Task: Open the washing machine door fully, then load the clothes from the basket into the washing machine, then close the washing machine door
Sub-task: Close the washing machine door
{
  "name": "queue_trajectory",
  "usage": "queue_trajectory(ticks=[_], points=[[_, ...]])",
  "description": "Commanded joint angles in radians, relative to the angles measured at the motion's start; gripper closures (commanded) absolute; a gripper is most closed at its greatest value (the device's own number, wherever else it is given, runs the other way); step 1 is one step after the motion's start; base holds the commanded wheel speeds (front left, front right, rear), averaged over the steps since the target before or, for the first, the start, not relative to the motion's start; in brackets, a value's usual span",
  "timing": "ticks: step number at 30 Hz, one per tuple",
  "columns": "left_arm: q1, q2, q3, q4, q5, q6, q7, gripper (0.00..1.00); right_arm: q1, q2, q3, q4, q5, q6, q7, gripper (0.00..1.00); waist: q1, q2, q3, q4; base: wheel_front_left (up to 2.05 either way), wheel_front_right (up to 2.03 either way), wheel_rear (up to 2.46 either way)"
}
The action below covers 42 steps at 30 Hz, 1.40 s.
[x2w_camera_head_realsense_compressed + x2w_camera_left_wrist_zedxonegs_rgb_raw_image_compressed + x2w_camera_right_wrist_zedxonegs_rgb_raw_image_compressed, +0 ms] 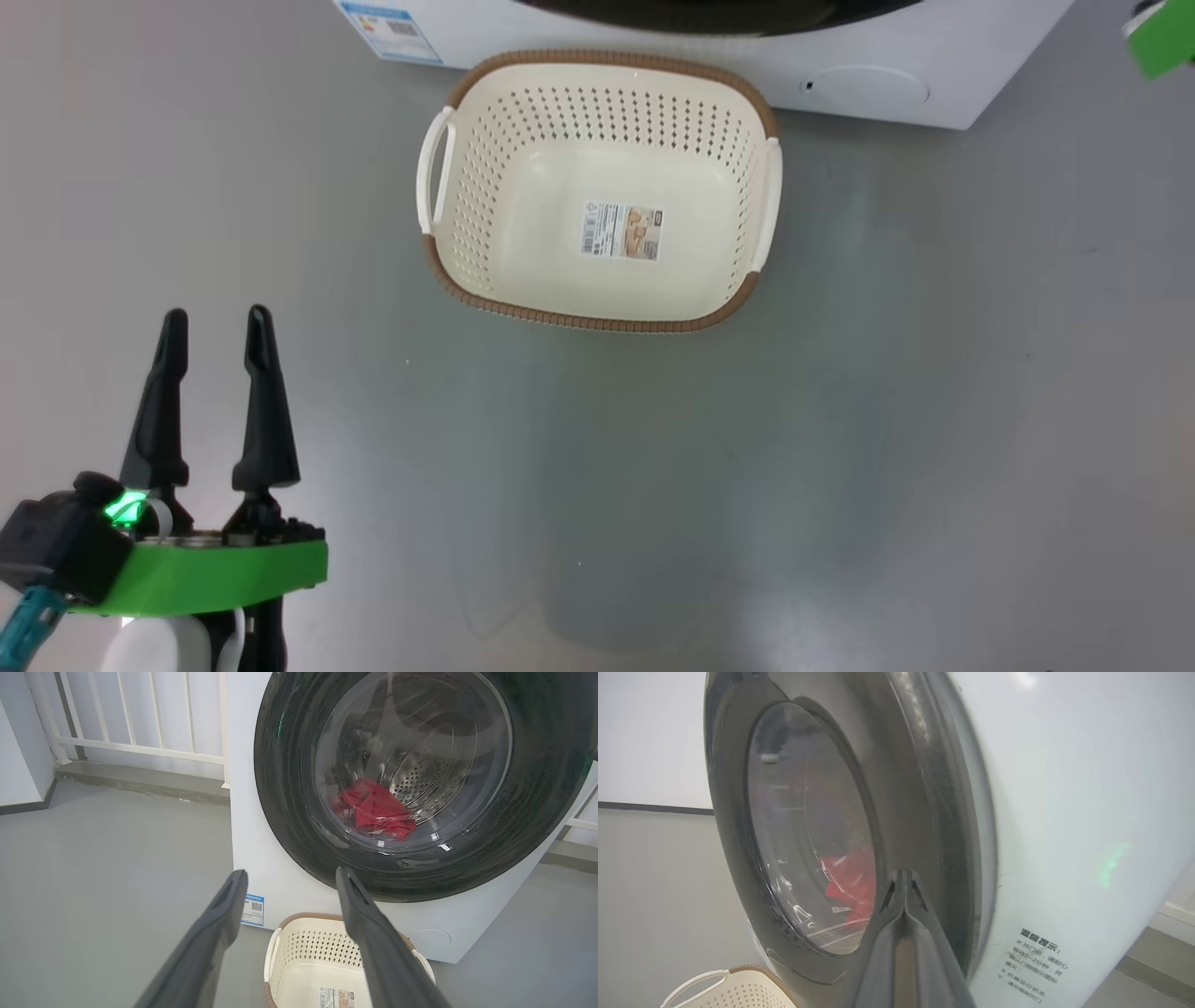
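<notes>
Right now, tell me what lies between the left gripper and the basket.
The stretch is bare: in the head view, plain grey floor runs from the left gripper to the basket.

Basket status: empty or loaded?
Empty. The basket shows its bare bottom and paper label; the clothes lie in the drum, behind the washing machine door.
</notes>
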State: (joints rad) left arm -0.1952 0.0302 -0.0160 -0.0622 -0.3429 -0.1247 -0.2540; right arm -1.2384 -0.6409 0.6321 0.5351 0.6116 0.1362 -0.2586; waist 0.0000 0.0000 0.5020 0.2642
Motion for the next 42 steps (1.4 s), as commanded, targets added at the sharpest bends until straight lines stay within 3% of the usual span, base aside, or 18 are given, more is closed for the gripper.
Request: queue_trajectory(ticks=[1, 2, 3, 16, 30, 42], points=[[0.001, 0.020, 0.039, -0.017, 0.010, 0.005, -0.008, 0.00, 0.046, 0.009, 0.002, -0.027, -0.012, -0.006, -0.003, 0.29, 0.0000, 0.0000, -0.025, -0.015, 0.00, 0.00, 0.00], [0.002, 0.020, 0.041, -0.015, 0.013, 0.005, -0.008, 0.00, 0.062, 0.012, 0.002, -0.033, -0.013, -0.006, -0.003, 0.03, 0.0000, 0.0000, -0.036, -0.021, 0.00, 0.00, 0.00], [0.004, 0.020, 0.042, -0.012, 0.016, 0.004, -0.008, 0.00, 0.078, 0.016, 0.001, -0.040, -0.014, -0.006, -0.003, 0.00, 0.0000, 0.0000, -0.047, -0.026, 0.00, 0.00, 0.00], [0.048, 0.022, 0.061, 0.023, 0.062, -0.002, -0.008, 0.00, 0.311, 0.060, -0.041, -0.113, -0.013, -0.006, -0.003, 0.00, 0.0000, 0.0000, -0.204, -0.120, 0.00, 0.00, 0.00], [0.102, 0.052, 0.050, 0.040, 0.048, -0.005, -0.008, 0.00, 0.589, 0.136, -0.186, -0.209, -0.038, -0.006, -0.003, 0.00, 0.0000, 0.0000, -0.317, -0.225, 0.00, 0.00, 0.00], [0.126, 0.089, 0.022, 0.050, -0.003, -0.006, -0.008, 0.00, 0.771, 0.197, -0.337, -0.270, -0.082, -0.006, -0.003, 0.00, 0.0000, 0.0000, -0.359, -0.261, 0.00, 0.00, 0.00]])
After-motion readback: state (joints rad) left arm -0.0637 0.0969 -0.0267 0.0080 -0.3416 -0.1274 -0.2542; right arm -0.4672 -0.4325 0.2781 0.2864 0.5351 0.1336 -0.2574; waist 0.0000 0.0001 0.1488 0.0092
